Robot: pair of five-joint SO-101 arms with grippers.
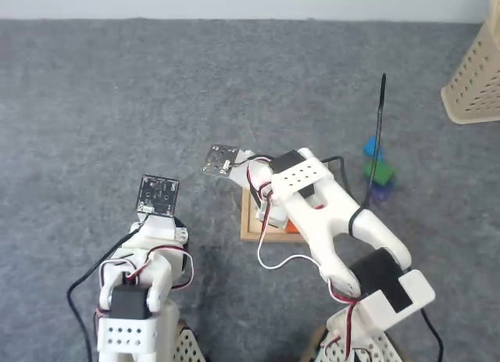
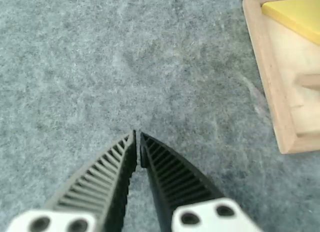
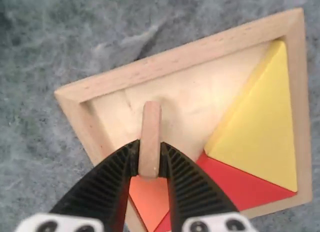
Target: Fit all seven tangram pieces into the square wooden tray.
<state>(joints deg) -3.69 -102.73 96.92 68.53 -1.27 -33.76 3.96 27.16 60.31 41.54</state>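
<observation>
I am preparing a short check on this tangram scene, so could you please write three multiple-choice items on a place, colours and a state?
1. Where do the blue piece and the green piece lie, relative to the wooden tray?
A. Inside it
B. On the grey carpet beside it
C. Stacked on its rim

2. Which pieces lie flat in the tray?
A. The yellow piece, red piece and orange piece
B. Blue, green and purple ones
C. A white one only

3. How is the right gripper?
A. Open, empty
B. Shut on the blue piece
C. Shut on a plain wooden piece, held on edge over the tray

Answers: 1 B, both sit on carpet beside the tray; 2 A, those three show inside the tray; 3 C, it clamps that piece.
</observation>
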